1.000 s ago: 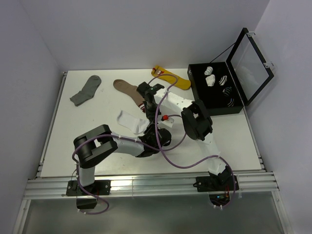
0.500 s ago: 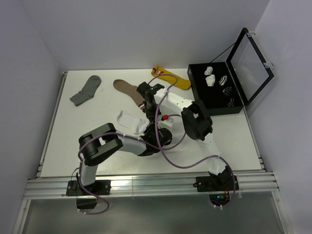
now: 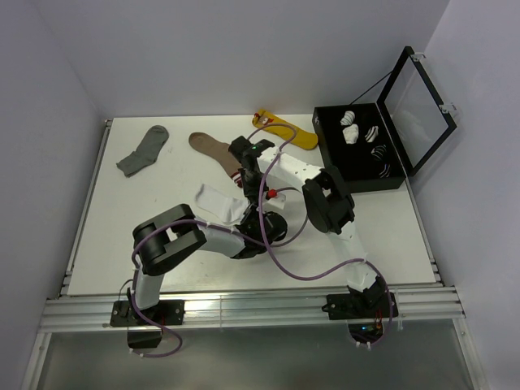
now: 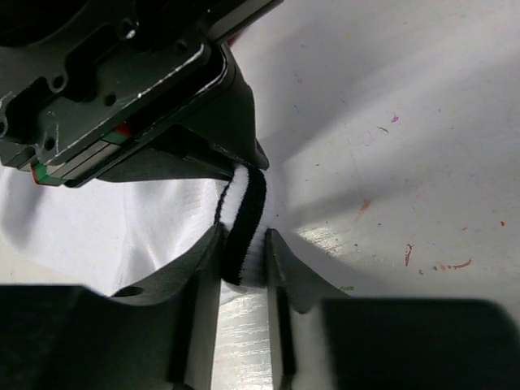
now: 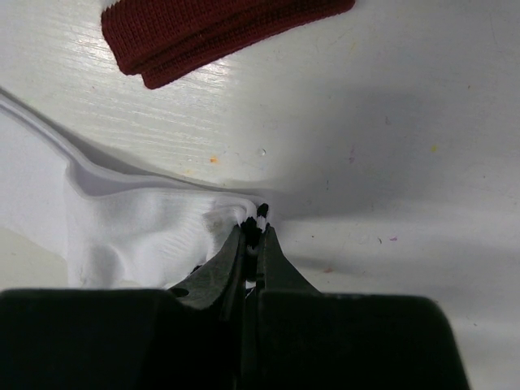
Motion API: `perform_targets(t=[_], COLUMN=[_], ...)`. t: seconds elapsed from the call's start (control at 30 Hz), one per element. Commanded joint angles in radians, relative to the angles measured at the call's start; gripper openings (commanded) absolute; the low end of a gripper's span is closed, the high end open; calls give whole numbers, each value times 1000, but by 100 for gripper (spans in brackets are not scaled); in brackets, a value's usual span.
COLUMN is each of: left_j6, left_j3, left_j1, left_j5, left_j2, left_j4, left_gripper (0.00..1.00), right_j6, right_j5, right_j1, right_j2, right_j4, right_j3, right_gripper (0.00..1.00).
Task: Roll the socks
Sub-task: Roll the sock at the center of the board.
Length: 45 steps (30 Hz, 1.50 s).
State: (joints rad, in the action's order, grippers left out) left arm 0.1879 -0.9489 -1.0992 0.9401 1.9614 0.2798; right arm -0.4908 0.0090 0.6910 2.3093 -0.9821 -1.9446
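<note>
Top camera looks down from behind over the whole tabletop [image 3: 106, 227]; both wrist cameras sit close, sharing the socks [image 4: 89, 236].

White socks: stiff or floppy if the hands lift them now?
Probably floppy: the white socks wrinkle and bunch where the right hand pinches them. Likely light and compressible, since the cuff squashes narrow inside the left hand. Unlikely to slip or roll; the knit looks grippy and the rest lies flat on the table.

The socks [image 3: 213, 200] left of the box [image 3: 341, 164]
</note>
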Motion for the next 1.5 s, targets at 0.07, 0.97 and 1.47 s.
perform_targets(t=[0.07, 0.97, 1.47], left_j6=[136, 455, 737], left_j3=[-1, 203, 470], left_j1=[5, 96, 387], left_j5=[-56, -380, -757], left_j2=[13, -282, -463], left_j4=[-100, -130, 44], left_gripper=[18, 0, 0], right_j6=[6, -149, -227], right_j5=[-70, -189, -254], right_j1=[5, -54, -93], right_j2=[6, -387, -593], right_j4=[20, 548, 988], right_j3=[38, 364, 840], right_gripper=[0, 74, 65])
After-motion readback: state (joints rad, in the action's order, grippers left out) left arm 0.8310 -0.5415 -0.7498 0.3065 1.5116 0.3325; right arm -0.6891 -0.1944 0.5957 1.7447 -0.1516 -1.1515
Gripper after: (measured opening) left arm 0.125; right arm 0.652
